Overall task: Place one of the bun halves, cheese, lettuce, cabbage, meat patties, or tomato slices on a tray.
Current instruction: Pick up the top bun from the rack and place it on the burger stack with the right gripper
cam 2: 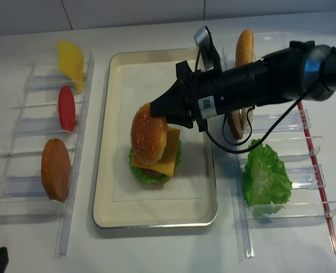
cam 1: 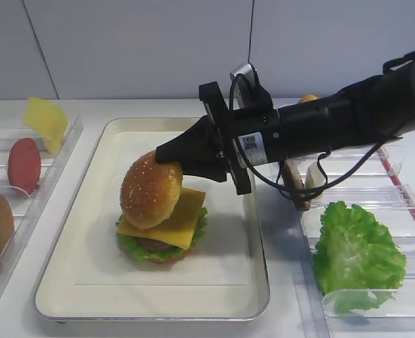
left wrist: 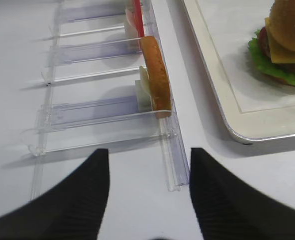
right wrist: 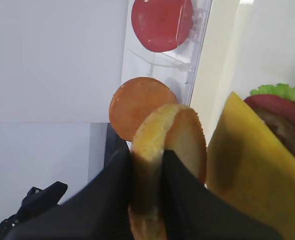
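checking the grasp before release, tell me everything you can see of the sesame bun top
The sesame bun top is a glossy golden-brown dome speckled with pale seeds, with a smooth, paler flat underside showing in the right wrist view. It is tilted on edge, dome facing left in the high view. The right claw is shut on its upper rim, one black finger on each face. Its lower edge leans on the cheese atop the stack on the tray.

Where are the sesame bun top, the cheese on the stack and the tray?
sesame bun top (cam 1: 149, 190), exterior high view, on its seeded dome.
cheese (cam 1: 183, 218), exterior high view, on the slice's exposed corner.
tray (cam 1: 151, 310), exterior high view, on the near rim.
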`<state>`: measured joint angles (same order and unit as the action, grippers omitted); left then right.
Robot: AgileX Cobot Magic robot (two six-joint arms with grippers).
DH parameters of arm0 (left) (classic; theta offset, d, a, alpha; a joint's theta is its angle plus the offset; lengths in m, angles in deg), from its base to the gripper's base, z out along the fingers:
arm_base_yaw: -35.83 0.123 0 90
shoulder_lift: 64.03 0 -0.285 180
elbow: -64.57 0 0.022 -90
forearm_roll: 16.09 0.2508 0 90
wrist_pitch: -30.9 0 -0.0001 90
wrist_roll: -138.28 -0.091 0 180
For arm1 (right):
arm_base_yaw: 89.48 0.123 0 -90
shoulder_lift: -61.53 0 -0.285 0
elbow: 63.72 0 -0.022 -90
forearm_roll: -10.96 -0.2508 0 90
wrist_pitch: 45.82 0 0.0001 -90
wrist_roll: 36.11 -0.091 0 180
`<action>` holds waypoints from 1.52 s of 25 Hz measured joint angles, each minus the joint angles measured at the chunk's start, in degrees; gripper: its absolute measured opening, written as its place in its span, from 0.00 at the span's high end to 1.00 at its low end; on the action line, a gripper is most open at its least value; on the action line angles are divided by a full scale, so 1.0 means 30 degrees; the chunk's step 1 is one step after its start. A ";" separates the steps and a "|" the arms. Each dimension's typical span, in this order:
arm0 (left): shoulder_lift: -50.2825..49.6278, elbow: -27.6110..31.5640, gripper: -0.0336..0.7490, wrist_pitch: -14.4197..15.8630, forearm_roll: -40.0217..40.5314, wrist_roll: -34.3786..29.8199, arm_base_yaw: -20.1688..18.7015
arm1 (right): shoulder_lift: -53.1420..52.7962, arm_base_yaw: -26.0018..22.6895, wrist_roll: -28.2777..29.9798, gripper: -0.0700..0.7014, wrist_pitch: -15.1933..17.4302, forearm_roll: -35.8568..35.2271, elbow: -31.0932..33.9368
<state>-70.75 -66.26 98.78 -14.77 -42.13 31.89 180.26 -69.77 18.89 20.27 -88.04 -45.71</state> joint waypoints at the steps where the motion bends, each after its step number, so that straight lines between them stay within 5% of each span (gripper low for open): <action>1: 0.0000 0.0000 0.50 0.0000 0.0000 0.0000 0.0000 | 0.0000 0.0000 0.0000 0.67 0.0000 0.0000 0.0000; 38: 0.0000 0.0000 0.50 0.0000 0.0000 0.0000 0.0000 | 0.0000 0.0000 -0.0297 0.67 -0.0160 0.0214 -0.0034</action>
<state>-70.75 -66.26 98.78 -14.77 -42.13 31.89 180.26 -69.77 18.00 19.79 -87.39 -45.81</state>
